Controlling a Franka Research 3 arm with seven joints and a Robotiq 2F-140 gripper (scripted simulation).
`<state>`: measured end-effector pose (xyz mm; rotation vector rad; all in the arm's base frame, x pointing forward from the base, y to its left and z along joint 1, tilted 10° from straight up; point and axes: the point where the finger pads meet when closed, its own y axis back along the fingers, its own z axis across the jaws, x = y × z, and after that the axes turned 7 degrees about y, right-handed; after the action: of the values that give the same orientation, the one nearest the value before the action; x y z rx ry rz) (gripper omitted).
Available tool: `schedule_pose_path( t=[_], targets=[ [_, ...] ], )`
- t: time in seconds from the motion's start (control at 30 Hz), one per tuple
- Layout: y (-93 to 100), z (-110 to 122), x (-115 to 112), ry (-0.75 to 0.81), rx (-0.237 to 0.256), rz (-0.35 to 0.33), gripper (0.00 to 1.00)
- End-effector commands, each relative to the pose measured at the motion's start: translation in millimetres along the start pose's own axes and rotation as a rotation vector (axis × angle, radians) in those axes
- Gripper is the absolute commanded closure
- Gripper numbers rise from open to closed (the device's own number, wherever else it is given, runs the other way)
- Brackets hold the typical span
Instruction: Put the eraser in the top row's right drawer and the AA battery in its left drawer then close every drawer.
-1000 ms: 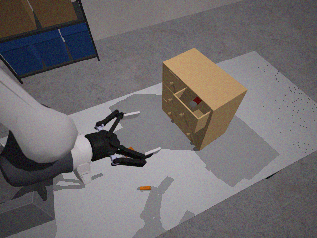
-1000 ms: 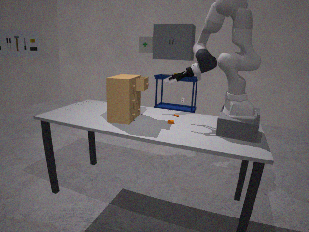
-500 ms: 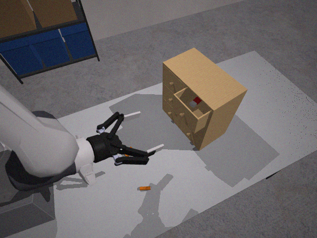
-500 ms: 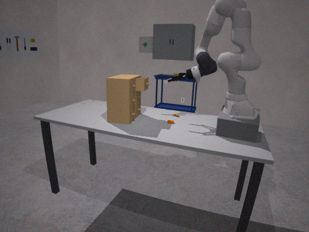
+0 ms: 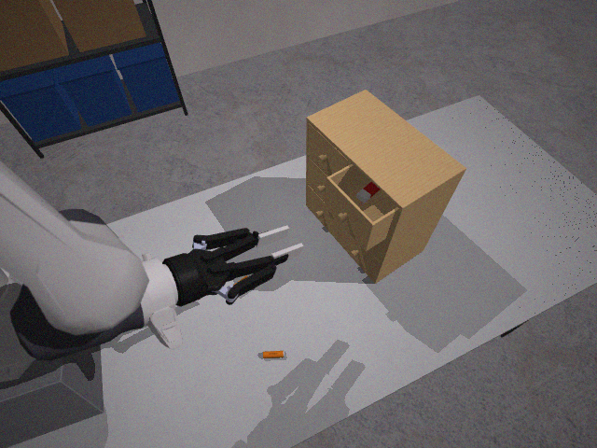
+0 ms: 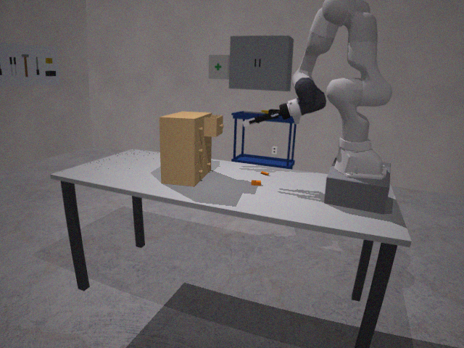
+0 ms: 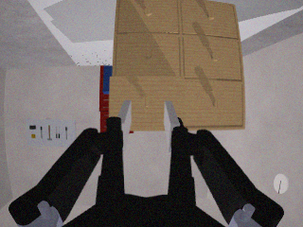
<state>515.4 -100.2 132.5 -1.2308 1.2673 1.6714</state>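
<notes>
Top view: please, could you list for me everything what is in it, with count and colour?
small chest: one, light wood, on the table
open drawer: one, light wood, top row right
probable eraser: one, red and grey, inside that drawer
probable AA battery: one, orange, on the table
second orange object: one, mostly hidden behind the gripper
table: one, light grey, under the chest
storage rack: one, dark, upper left
boxes: two, brown, on the rack
bins: about three, blue, below the boxes
floor and wall: grey, behind
mounting block: one, grey, lower left
arm: one, white and dark, left
gripper: one, black, pale fingertips apart
</notes>
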Motion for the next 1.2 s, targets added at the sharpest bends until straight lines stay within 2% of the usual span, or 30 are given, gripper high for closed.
schedule_pose_path(
  t=[0.0, 0.53, 1.17],
  targets=[
    [-0.5, -2, -2, 0.016, 0.004, -0.007, 1.00],
    [-5.6, -2, -3, 0.016, 0.004, -0.007, 1.00],
    [-56.5, -3, -6, 0.016, 0.004, -0.007, 1.00]
  ],
)
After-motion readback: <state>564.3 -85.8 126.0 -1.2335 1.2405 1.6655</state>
